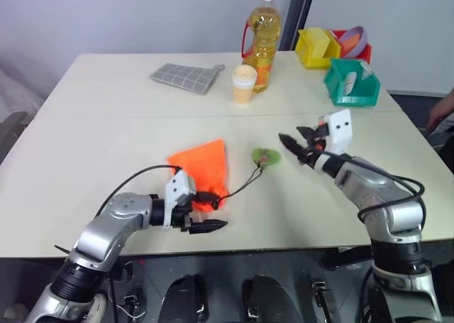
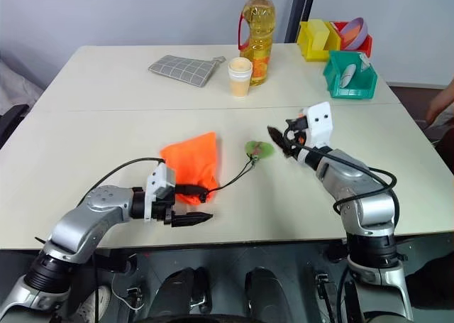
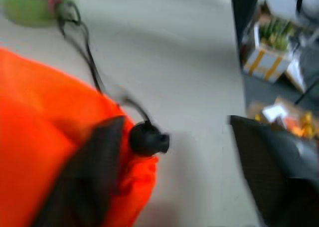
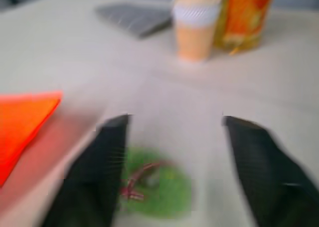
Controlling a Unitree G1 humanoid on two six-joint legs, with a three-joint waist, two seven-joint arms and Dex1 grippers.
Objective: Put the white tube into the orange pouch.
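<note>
On the pale table (image 1: 85,145), the orange pouch (image 1: 202,168) lies flat near the front edge. Its black drawstring cord (image 1: 245,184) runs to the green round tag (image 1: 265,156) beside it. The left gripper (image 1: 206,211) sits at the pouch's near corner, fingers spread wide, one finger (image 3: 94,172) above the fabric without clamping it. The right gripper (image 1: 301,147) hovers just beside the tag, fingers parted and empty. The white tube is in the teal bin at the back right.
</note>
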